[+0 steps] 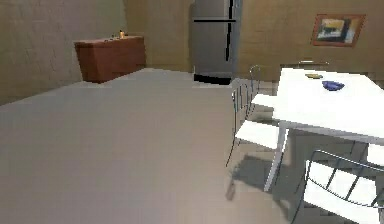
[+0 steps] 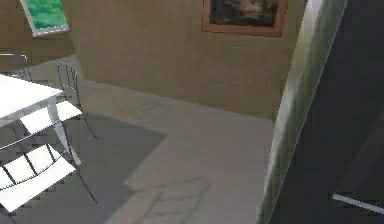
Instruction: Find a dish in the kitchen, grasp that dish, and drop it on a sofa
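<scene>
A small blue dish (image 1: pixel 332 86) sits on the white tabletop (image 1: pixel 345 112), ahead and toward the forward view's right, with a yellowish thing (image 1: pixel 314 74) just beyond it. I cannot tell the claw's state, nor which way the dish lies from it. Wire chairs (image 1: pixel 255 132) stand at the tabletop's near side. A grey fridge (image 1: pixel 216 40) stands at the far wall, across bare floor (image 1: pixel 120 140).

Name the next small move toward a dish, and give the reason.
Probably turn the base slightly toward the forward view's right and roll toward the white table: a small blue bowl-like thing lies on it, far off, with chairs along its near side.
</scene>
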### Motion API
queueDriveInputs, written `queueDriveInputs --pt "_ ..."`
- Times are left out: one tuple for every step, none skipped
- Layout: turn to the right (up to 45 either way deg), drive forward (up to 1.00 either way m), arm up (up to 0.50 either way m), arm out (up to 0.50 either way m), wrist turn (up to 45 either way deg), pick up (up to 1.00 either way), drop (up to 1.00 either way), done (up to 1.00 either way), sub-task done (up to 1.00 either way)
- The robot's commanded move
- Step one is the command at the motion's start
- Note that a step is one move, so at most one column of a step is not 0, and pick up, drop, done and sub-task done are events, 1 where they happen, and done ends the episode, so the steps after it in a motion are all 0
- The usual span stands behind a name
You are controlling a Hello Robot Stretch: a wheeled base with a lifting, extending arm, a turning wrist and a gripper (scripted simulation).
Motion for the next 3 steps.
queueDriveInputs --pt "0.0 1.00 0.00 0.00 0.0 0.00 0.00 0.00 0.00" --pt "-3.0 0.00 0.00 0.00 0.0 0.00 0.00 0.00 0.00" --pt "0.0 0.80 0.00 0.00 0.0 0.00 0.00 0.00 0.00"
